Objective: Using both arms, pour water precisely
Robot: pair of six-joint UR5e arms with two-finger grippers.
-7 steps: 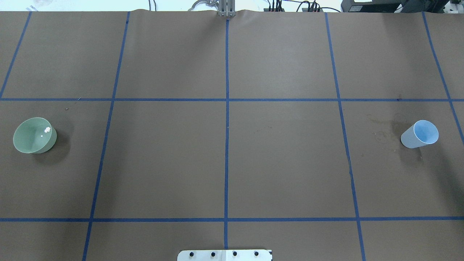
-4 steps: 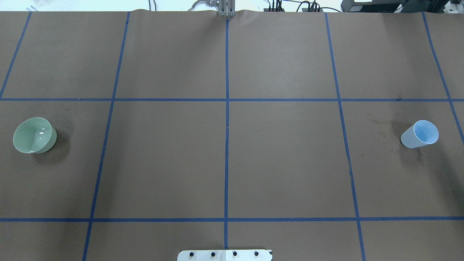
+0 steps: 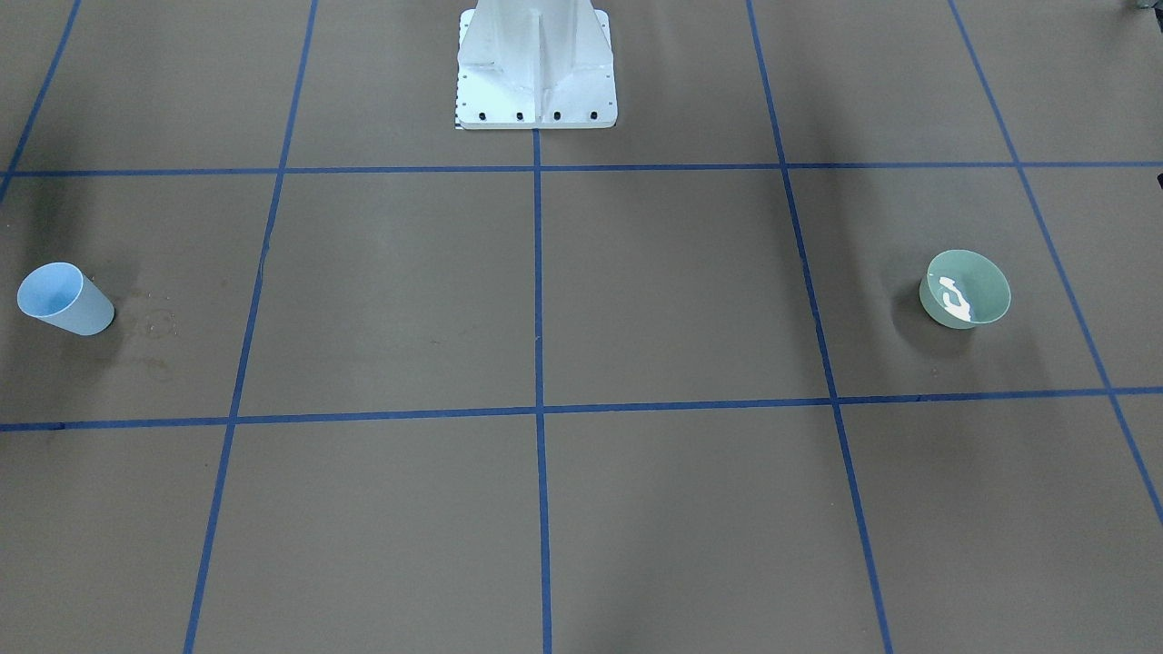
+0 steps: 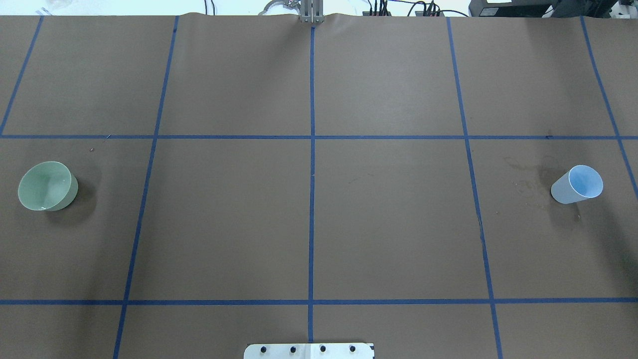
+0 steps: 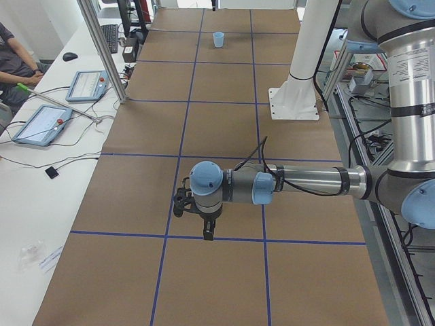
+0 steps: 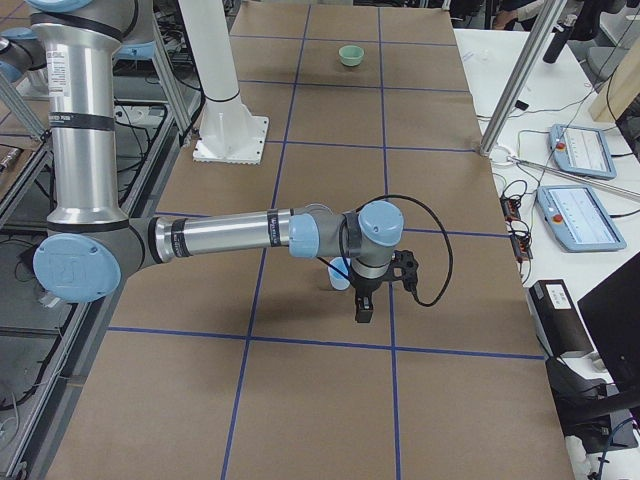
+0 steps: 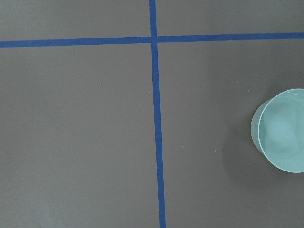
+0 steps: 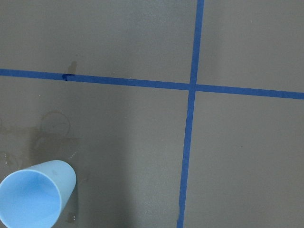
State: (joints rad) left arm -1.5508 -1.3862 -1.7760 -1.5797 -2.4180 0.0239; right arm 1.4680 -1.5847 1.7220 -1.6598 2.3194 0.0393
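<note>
the water (image 3: 951,294) lies in a pale green bowl (image 3: 992,283) on the brown table (image 4: 389,214), far out on the robot's left side. it shows only as white glints on the bowl's floor, so the fill looks shallow. a light blue cup (image 4: 565,192) stands upright and apparently empty, well apart on the right side.

the left gripper (image 5: 207,231) hangs above the table near the bowl, and the right gripper (image 6: 362,308) hangs just beside the cup. both show only in the side views, so it cannot be told whether their fingers are spread or closed. neither is holding anything.

both vessels look thin-walled, light and smooth, probably plastic. the bowl is likely to slip or flex under a hard pinch, and the water will slosh if it is jerked. a grasp across the rim, one finger inside and one outside the wall, seems safest. the tapered cup is better taken around its upper wall, where the fingers cannot slide off downward.
</note>
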